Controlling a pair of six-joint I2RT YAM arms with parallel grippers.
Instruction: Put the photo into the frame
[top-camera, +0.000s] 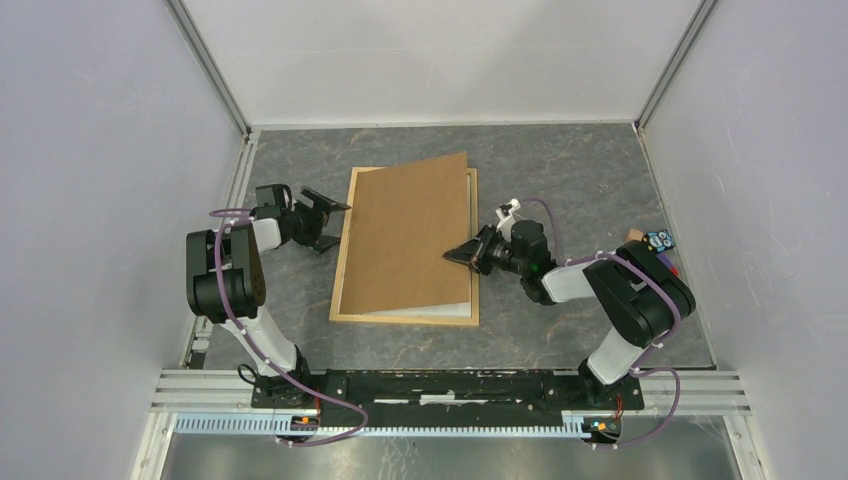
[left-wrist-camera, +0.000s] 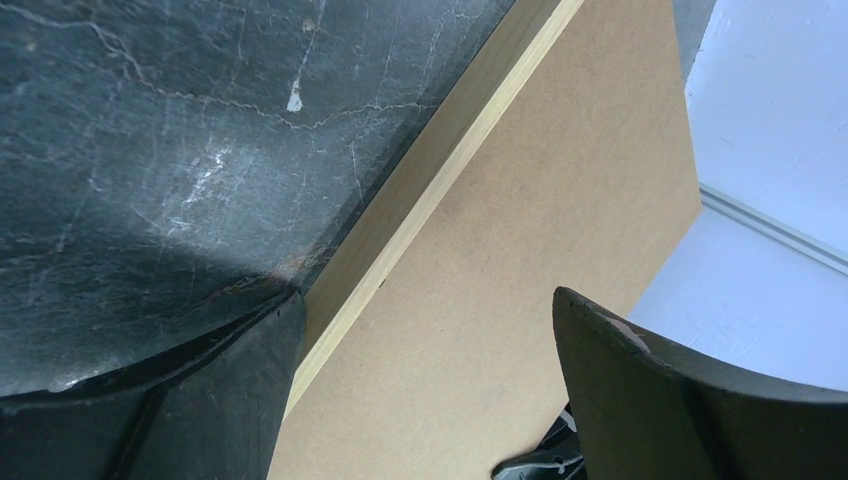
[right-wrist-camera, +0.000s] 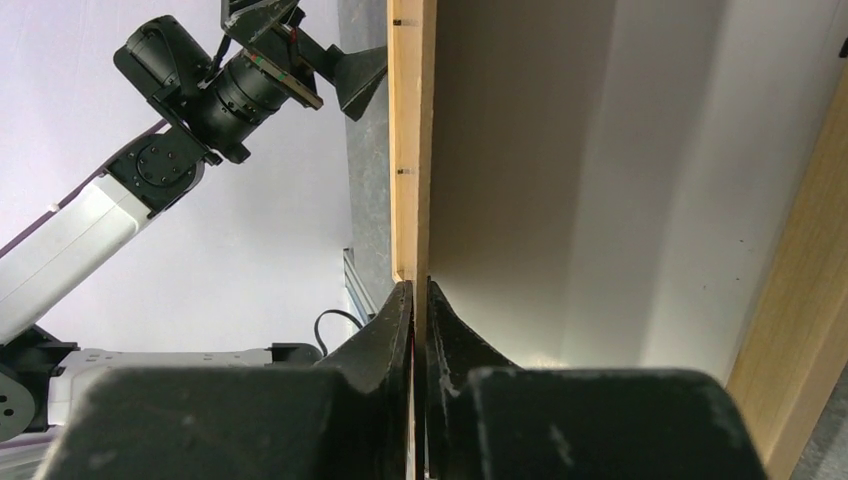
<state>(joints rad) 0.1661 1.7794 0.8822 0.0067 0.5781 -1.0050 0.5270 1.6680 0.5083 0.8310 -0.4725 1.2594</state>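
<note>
No text, label, brand or number is legible on anything here.

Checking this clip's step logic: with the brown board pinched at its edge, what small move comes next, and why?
Probably swing the brown board square with the frame before lowering: the right end effector is shut on its right edge, it lies skewed, and its far corner overhangs the rail.

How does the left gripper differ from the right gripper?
The left gripper is wide open, holding nothing; the right gripper is shut on the brown board. The left gripper is left of the frame, the right gripper at its right side. Both point towards the frame.
</note>
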